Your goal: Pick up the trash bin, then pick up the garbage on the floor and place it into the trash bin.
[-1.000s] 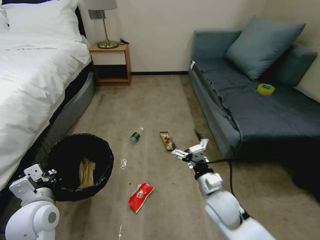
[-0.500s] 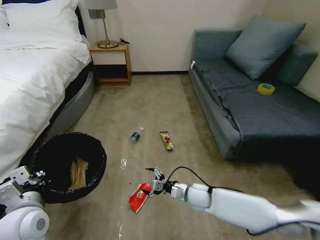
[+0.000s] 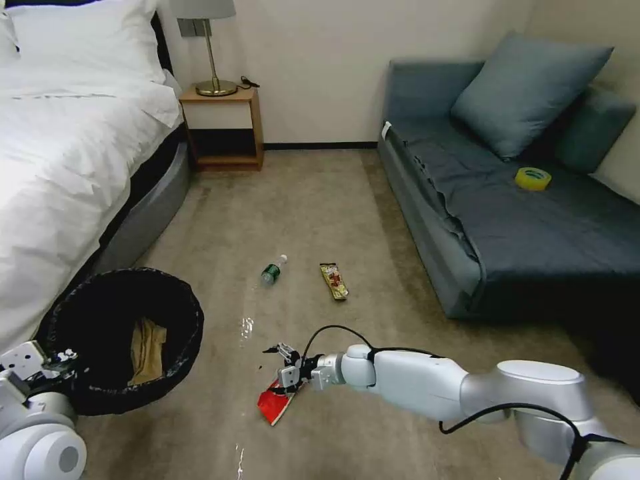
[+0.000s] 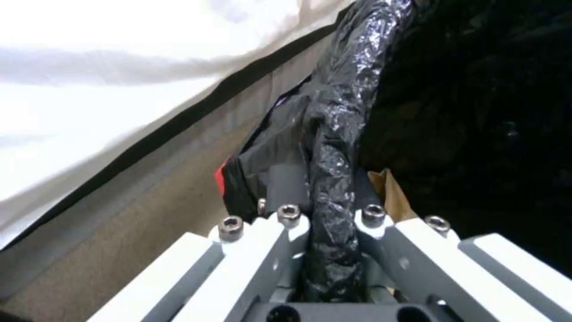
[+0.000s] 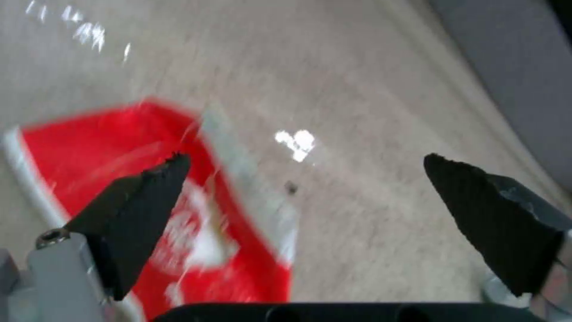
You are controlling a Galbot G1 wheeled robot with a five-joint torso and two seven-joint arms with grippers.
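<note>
A: Right gripper (image 3: 281,367)?
B: Low over the red snack packet (image 3: 273,403) on the carpet, fingers spread wide — one black pad (image 5: 140,210) over the red film, the other over bare floor.

A: Left gripper (image 4: 330,214)?
B: Clamped on the trash bin (image 3: 175,300) rim, black liner pinched between its fingers. Bin is just left of the packet, beside the bed (image 3: 60,167); brown paper bag (image 3: 145,350) inside.

A: Other litter?
B: Bottle (image 3: 272,271) and long wrapper (image 3: 333,281) — beyond the packet, well apart from it.

Right tool (image 3: 281,365) reaches low, fingers spread; left tool (image 4: 330,250) seems clamped, low at left.
</note>
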